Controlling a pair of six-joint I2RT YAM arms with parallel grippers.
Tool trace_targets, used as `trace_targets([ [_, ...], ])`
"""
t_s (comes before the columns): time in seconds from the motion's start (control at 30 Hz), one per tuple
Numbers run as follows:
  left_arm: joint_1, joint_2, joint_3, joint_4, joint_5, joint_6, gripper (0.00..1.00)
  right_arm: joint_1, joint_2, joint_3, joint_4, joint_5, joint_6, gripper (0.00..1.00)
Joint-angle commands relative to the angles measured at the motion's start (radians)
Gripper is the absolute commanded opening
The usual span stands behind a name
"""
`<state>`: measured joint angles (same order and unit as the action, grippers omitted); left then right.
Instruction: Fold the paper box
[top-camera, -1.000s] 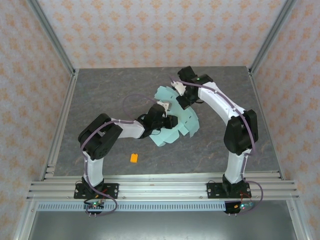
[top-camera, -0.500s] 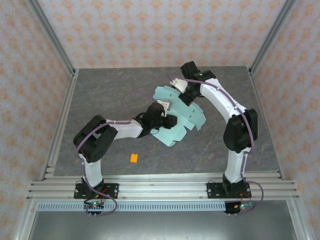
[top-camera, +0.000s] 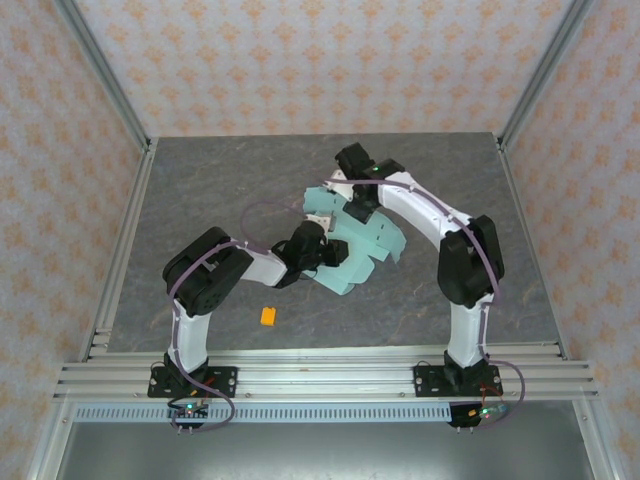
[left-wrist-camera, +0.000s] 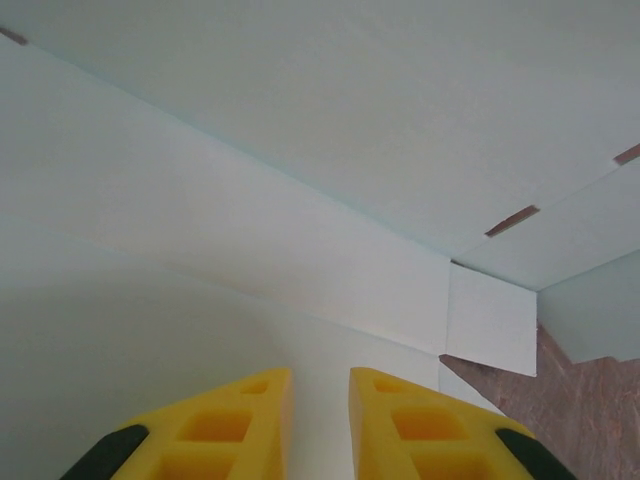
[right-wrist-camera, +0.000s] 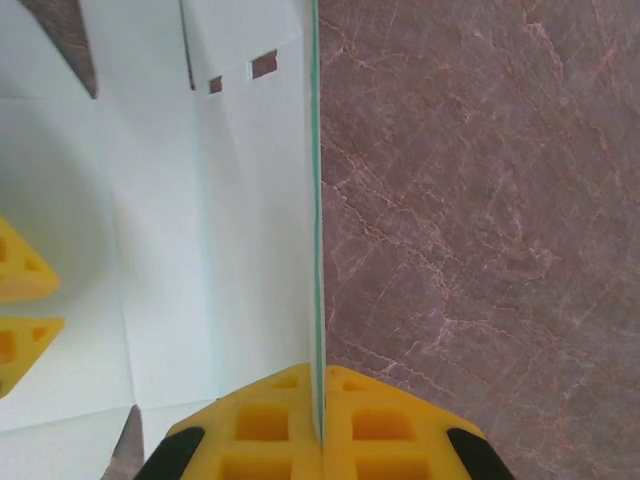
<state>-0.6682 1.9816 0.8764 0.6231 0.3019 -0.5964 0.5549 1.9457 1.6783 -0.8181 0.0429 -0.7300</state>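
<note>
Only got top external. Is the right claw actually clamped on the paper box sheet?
Observer: Yes. Right wrist view: the right claw is shut on the paper box, one panel standing edge-on between its fingers.
Operator: Left claw?
Observer: Left wrist view: the left claw shows a narrow gap between its fingers, close against the card; can't tell if card sits in it.
Operator: Slots near the right grip?
Observer: Small slots sit at the panel's far end, away from the fingers.
</note>
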Motion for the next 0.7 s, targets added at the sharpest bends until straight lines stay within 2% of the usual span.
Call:
trace_targets([
  [0.0,-0.010,0.025,-0.046,0.053,-0.073,-0.071,0.23,0.036,-0.061,-0.080,0.111,0.119,0.030,0.00],
  [0.33,-0.012,0.029,-0.073,0.095,-0.116,-0.113,0.23,0.155,-0.169,-0.339,0.380,0.270,0.049,0.00],
  [0.67,-0.011,0.010,-0.090,0.120,-0.123,-0.128,0.26,0.187,-0.258,-0.477,0.567,0.339,0.004,0.00],
])
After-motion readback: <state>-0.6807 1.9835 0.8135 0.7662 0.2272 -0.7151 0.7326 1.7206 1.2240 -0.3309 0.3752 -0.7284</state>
